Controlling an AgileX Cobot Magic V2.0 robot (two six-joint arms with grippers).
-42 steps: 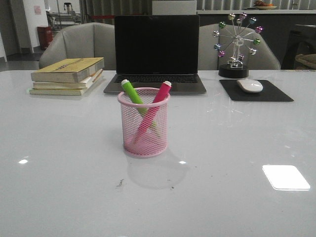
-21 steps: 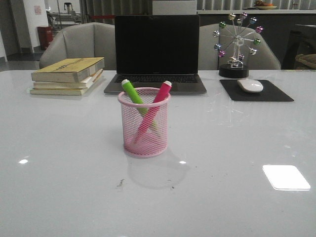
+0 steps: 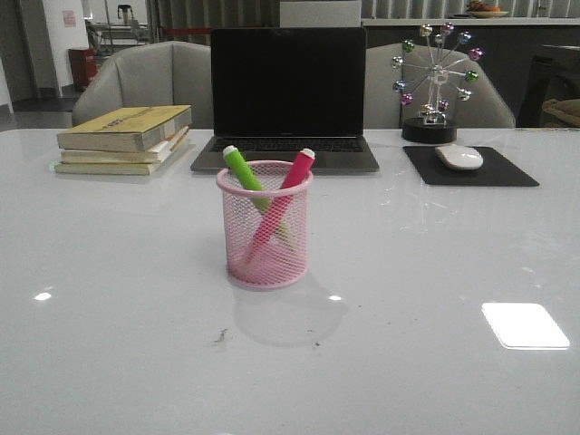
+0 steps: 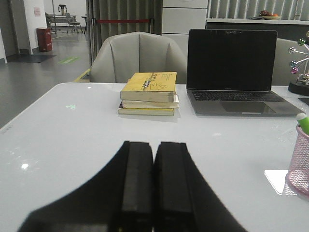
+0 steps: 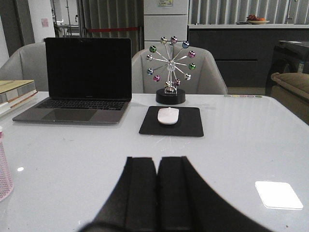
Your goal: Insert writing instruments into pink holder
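Inside the pink holder (image 3: 265, 227), green marker (image 3: 243, 169) and magenta marker (image 3: 292, 178) cross; wrist views show both arms' fingers (image 4: 137, 186) (image 5: 141, 193) pressed together, empty.

We see our left hand (image 4: 153, 193) and right hand (image 5: 157, 193) as matte black, each with two broad, flat-faced, blocky fingers.
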